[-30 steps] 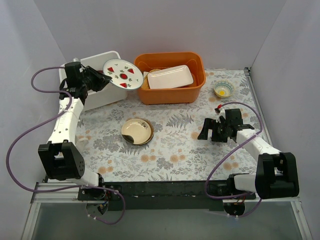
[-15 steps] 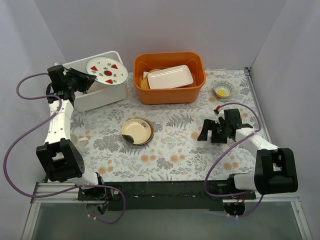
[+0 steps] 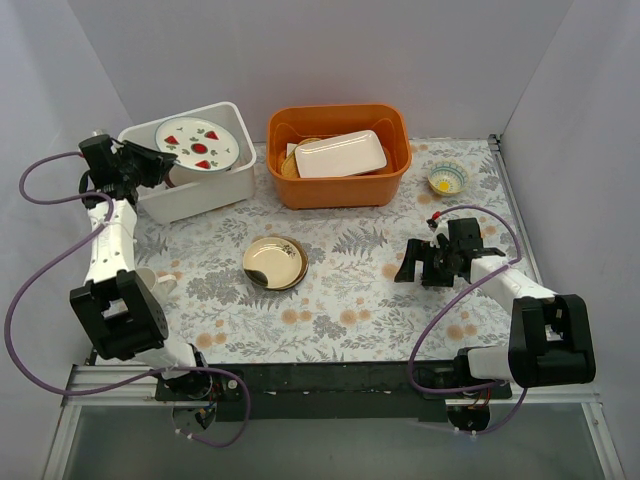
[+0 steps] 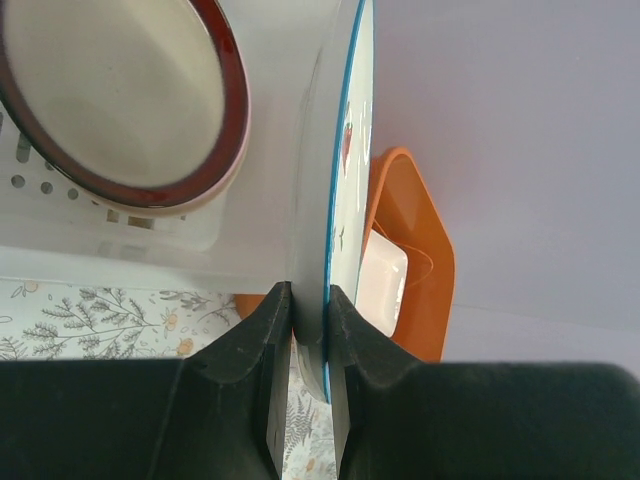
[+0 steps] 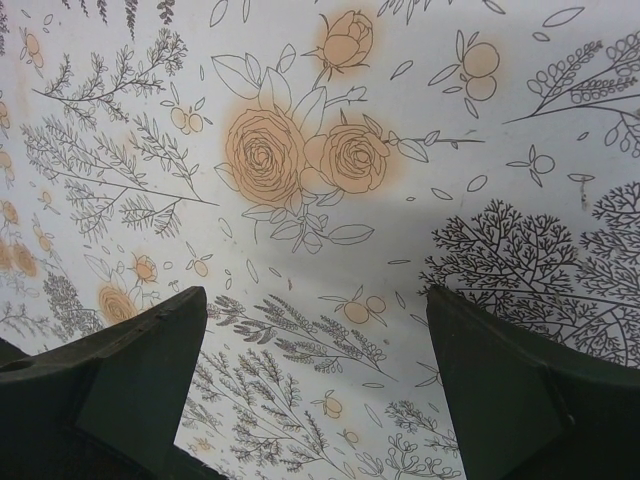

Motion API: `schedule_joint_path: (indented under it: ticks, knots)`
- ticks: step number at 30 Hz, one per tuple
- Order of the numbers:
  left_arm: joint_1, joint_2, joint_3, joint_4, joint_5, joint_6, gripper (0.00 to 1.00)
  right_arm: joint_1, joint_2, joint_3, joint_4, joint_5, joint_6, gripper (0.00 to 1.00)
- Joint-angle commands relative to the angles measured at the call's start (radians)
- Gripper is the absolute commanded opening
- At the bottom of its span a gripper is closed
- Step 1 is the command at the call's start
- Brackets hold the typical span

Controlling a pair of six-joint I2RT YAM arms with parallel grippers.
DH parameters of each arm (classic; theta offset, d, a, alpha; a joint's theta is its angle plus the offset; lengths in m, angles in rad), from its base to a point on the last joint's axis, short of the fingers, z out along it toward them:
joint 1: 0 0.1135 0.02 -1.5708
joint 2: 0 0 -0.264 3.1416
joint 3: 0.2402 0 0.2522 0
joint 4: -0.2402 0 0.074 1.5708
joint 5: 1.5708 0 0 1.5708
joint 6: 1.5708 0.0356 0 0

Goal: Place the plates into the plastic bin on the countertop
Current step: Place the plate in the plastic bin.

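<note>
The white plate with red marks (image 3: 198,145) sits tilted in the mouth of the white plastic bin (image 3: 222,188). My left gripper (image 3: 160,160) has its jaws clamped on the plate's rim. Inside the bin I see a cream plate with a dark red rim (image 4: 110,90). A cream plate (image 3: 275,262) with a dark patch lies mid-countertop (image 3: 360,300). Behind it, the orange tub (image 3: 340,192) holds a white rectangular dish (image 3: 340,153). My right gripper (image 5: 312,300) hovers over the flower print, jaws spread wide, holding nothing.

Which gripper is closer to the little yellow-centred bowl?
Right. The right gripper hangs open a little in front of the bowl; the left gripper, holding a red-marked plate over the white bin, is far to its left.
</note>
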Motion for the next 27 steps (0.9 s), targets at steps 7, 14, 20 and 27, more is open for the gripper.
schedule_joint_path:
  ticks: [7,14,20,27]
  knots:
    - [0.046,0.076,0.053,0.117,0.039,0.019,0.00,0.002,-0.010,-0.035,0.048,-0.020,-0.007,0.98]
    - [0.063,0.145,0.063,0.117,0.014,0.050,0.00,0.006,0.005,-0.050,0.078,-0.023,0.002,0.98]
    - [0.077,0.208,0.071,0.126,0.025,0.056,0.00,0.018,0.028,-0.056,0.095,-0.015,0.006,0.98]
    - [0.081,0.273,0.109,0.131,0.026,0.068,0.00,0.029,0.047,-0.061,0.109,-0.004,0.009,0.98]
